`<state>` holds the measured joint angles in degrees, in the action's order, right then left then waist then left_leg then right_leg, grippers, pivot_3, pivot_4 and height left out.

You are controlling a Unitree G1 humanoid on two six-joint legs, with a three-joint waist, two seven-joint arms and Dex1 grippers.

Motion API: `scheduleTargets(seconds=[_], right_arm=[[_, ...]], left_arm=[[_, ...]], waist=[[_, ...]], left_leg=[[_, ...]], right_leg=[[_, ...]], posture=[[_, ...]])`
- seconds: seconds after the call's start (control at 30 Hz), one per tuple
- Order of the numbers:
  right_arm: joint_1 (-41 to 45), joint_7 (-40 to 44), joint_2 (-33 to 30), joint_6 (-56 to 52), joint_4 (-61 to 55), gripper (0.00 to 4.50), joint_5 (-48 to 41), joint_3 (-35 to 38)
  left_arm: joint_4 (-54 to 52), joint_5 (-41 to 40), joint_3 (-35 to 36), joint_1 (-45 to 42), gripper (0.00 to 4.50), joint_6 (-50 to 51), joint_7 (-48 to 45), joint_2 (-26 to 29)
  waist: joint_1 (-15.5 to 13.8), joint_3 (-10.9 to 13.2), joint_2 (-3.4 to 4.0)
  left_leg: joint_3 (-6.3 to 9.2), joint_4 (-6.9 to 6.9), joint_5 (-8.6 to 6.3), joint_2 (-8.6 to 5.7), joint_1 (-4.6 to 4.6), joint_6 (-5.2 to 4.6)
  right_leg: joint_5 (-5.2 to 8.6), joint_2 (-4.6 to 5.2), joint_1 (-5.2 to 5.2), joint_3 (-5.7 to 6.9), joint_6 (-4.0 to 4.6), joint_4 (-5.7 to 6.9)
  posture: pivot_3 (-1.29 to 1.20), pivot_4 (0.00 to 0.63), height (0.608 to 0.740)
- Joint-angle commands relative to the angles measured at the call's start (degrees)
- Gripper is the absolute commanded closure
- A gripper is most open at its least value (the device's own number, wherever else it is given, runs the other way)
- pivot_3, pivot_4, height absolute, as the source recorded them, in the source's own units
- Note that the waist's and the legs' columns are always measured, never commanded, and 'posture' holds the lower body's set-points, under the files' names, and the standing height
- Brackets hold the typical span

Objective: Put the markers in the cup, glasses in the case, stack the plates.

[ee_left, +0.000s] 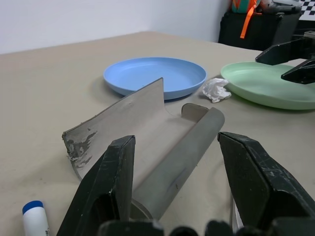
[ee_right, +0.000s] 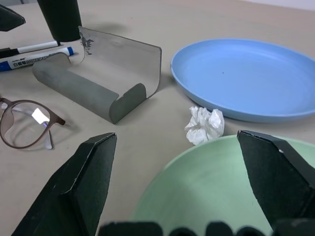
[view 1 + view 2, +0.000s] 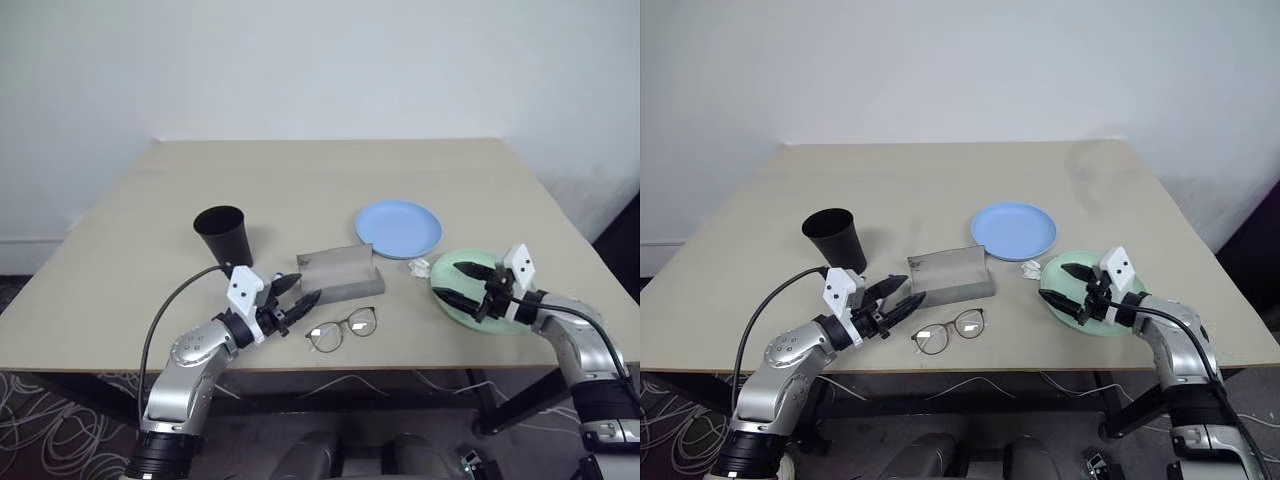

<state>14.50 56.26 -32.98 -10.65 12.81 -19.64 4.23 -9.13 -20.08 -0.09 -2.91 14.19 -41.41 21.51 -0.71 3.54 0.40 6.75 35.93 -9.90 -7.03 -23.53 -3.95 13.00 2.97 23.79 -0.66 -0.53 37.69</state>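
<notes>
Left gripper (image 3: 291, 297) open, empty, just beside the case (image 3: 342, 272); glasses (image 3: 343, 329) in front of the case. Right gripper (image 3: 1072, 283) open over the green plate (image 3: 1060, 298). Left wrist view: blue plate (image 1: 155, 76) behind the case. Right wrist view: markers (image 2: 34, 54) and cup (image 2: 60, 17) beyond the case. Likely plate stacking next; the right gripper needs a rim grip, with open table around.

Two plates (image 3: 398, 227), two markers (image 2: 34, 55), one cup (image 3: 223, 234), one case (image 3: 340, 272), one glasses (image 3: 343, 329), one crumpled paper (image 2: 204, 124).
</notes>
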Motion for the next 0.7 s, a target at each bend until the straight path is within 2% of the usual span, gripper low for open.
scheduleTargets(seconds=[0.03,0.7], right_arm=[[0.24,-0.84,-1.45,-0.35,-3.34,0.24,-1.35,2.93],[-4.03,-5.85,-0.84,-5.88,-12.68,0.24,-1.85,2.95]], left_arm=[[-0.38,-0.30,-0.34,-2.20,1.71,-0.86,-1.14,0.51],[3.70,-0.14,-0.13,-4.86,1.71,-2.39,-3.05,0.72]], waist=[[0.01,0.00,0.00],[0.03,0.00,0.00]], left_leg=[[0.00,0.00,0.00,0.00,0.00,0.00],[0.00,-0.02,0.00,0.00,-0.05,0.00]], right_leg=[[0.00,0.00,-0.01,0.00,0.00,0.00],[0.04,0.02,0.03,-0.01,-0.03,-0.02]], posture=[[0.00,0.000,0.736],[0.00,0.000,0.736]])
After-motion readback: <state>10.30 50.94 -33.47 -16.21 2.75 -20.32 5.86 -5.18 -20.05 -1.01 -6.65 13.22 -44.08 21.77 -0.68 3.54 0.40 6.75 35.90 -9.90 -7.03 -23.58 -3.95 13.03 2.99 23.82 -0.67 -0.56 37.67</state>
